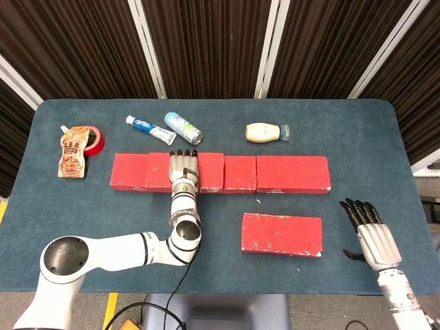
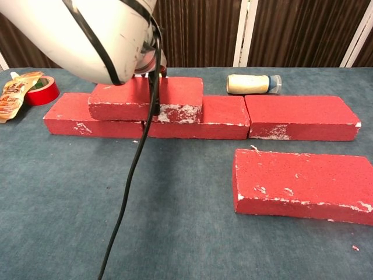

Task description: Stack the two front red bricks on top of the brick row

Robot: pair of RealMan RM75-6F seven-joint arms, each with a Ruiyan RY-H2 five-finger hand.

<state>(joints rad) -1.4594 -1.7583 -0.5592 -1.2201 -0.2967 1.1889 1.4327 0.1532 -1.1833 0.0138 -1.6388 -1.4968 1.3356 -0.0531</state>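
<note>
Three red bricks form a row point(image 1: 292, 174) across the middle of the table, also shown in the chest view point(image 2: 300, 116). On its left half lies another red brick point(image 1: 206, 170) point(image 2: 180, 96), straddling the left and middle bricks. My left hand point(image 1: 183, 167) grips this top brick from above, fingers over its far edge, and a dark finger point(image 2: 153, 96) runs down its front face. A single red brick point(image 1: 282, 234) point(image 2: 303, 184) lies flat in front of the row, to the right. My right hand point(image 1: 372, 235) hovers open near the front right edge, holding nothing.
Behind the row lie a toothpaste tube point(image 1: 150, 128), a small teal-and-white container point(image 1: 183, 128) and a cream bottle point(image 1: 267, 132) point(image 2: 252, 84). At far left sit a red tape roll point(image 1: 94, 139) point(image 2: 42, 91) and a sauce pouch point(image 1: 72, 155). My left arm's cable point(image 2: 131, 192) hangs over the front.
</note>
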